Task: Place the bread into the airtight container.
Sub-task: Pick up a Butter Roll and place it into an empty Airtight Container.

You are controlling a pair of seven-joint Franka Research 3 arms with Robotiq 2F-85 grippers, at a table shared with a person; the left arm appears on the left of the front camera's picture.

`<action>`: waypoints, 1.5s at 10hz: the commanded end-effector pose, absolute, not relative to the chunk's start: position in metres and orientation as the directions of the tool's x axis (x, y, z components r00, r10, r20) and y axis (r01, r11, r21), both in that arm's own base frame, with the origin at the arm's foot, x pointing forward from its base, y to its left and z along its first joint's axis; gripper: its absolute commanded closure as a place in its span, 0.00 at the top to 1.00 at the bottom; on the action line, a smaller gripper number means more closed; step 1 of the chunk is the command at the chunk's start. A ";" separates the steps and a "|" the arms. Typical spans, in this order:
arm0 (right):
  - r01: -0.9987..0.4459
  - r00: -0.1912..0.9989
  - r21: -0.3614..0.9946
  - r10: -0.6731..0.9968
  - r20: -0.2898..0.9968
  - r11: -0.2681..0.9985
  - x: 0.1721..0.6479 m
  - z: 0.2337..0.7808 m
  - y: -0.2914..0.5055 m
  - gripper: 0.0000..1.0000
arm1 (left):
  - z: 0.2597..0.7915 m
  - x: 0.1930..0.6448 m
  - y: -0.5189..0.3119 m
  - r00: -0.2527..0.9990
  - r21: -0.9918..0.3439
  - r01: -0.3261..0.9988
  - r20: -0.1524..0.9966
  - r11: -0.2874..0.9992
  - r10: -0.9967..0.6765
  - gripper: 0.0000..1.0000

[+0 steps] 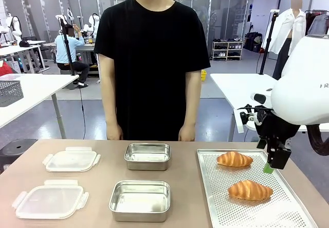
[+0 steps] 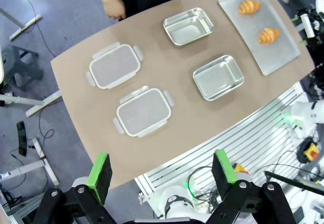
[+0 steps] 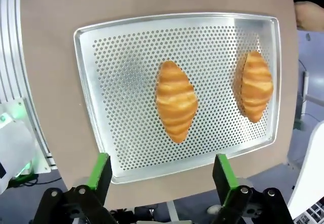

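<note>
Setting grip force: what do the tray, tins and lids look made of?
Tray: bare metal, likely aluminium; matte grey, perforated. Tins: probably stainless steel; brushed, reflective walls. Lids: translucent plastic, frosted; table tint shows through, clip tabs at the edges.

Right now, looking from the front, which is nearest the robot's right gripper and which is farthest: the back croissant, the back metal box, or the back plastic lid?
1. Back croissant, on the tray at the right, by the right gripper.
2. Back metal box, in the middle.
3. Back plastic lid, on the left side.
</note>
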State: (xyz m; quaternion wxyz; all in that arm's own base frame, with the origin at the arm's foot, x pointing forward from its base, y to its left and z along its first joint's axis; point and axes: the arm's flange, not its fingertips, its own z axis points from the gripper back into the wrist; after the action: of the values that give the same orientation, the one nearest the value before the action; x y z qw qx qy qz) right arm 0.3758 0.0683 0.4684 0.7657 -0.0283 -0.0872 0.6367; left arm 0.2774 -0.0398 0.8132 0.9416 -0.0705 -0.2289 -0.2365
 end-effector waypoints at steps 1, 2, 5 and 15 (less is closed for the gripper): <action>-0.983 0.135 -0.118 0.989 0.062 0.142 0.399 0.446 0.072 1.00 | 0.813 0.276 -0.039 0.782 -0.025 0.481 0.464 0.876 -0.416 1.00; -0.982 0.148 -0.110 0.988 0.045 0.152 0.407 0.427 0.072 1.00 | 0.813 0.276 -0.039 0.782 -0.025 0.481 0.464 0.876 -0.416 1.00; -0.990 0.098 -0.093 0.994 0.043 0.102 0.421 0.385 0.068 1.00 | 0.813 0.276 -0.039 0.782 -0.025 0.481 0.464 0.876 -0.416 1.00; -0.993 0.101 -0.052 0.994 0.042 0.103 0.457 0.307 0.069 1.00 | 0.813 0.276 -0.039 0.782 -0.025 0.481 0.464 0.876 -0.416 1.00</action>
State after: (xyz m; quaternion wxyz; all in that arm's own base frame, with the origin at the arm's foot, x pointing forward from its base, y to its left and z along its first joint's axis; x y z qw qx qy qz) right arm 0.4472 0.0706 0.3114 0.7487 -0.0111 -0.0277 0.6623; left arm 0.2774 -0.0398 0.8131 0.9417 -0.0705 -0.2288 -0.2365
